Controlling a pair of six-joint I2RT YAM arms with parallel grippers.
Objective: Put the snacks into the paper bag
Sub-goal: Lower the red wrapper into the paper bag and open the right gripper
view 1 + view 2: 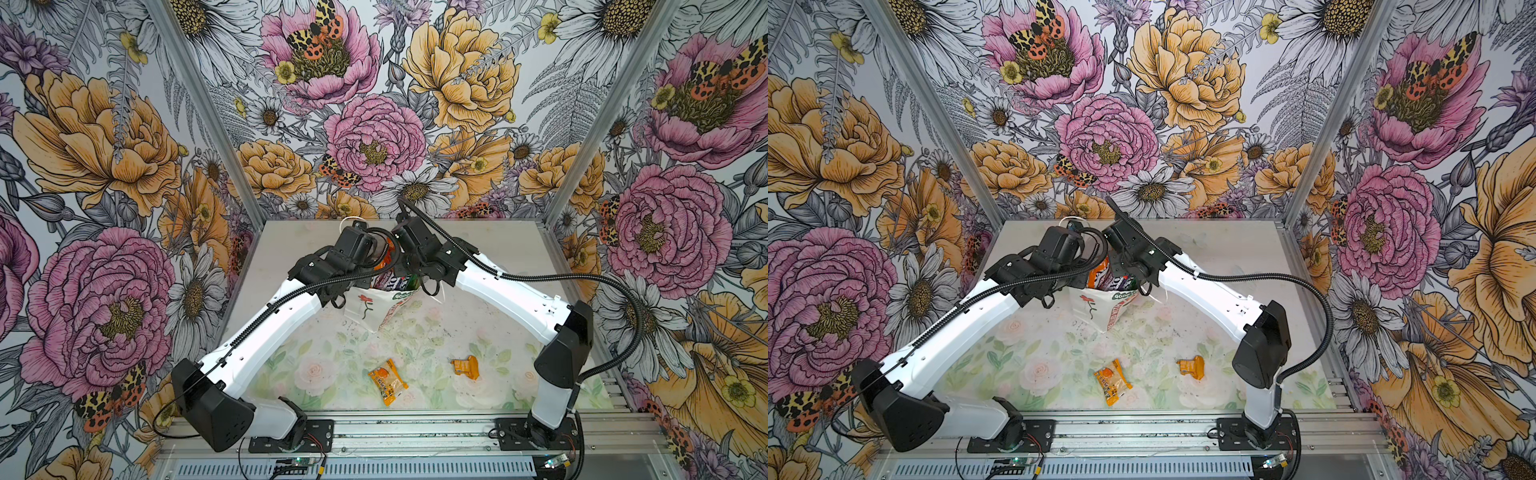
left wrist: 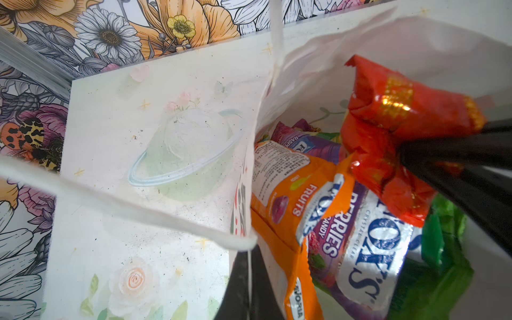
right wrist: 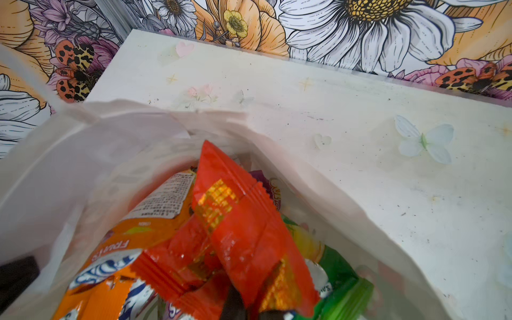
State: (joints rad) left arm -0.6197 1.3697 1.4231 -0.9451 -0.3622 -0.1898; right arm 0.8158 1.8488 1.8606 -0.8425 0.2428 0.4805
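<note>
We are nearly finishing: left gripper (image 2: pixel 246 288) clamping paper bag (image 1: pixel 361 309) rim, right gripper (image 3: pixel 241 307) pinching red sachet (image 3: pixel 243 221) inside, two orange packets (image 1: pixel 387 381) (image 1: pixel 466 367) waiting outside.

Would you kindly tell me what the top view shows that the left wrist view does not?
Only a top view: two snacks lying on the table, an orange packet and a small orange sachet. Only the left wrist view: the right gripper shut on a red sachet in the mouth of the paper bag, and the left gripper pinching its rim. Both: that bag, with Fox's packs in it.
</note>
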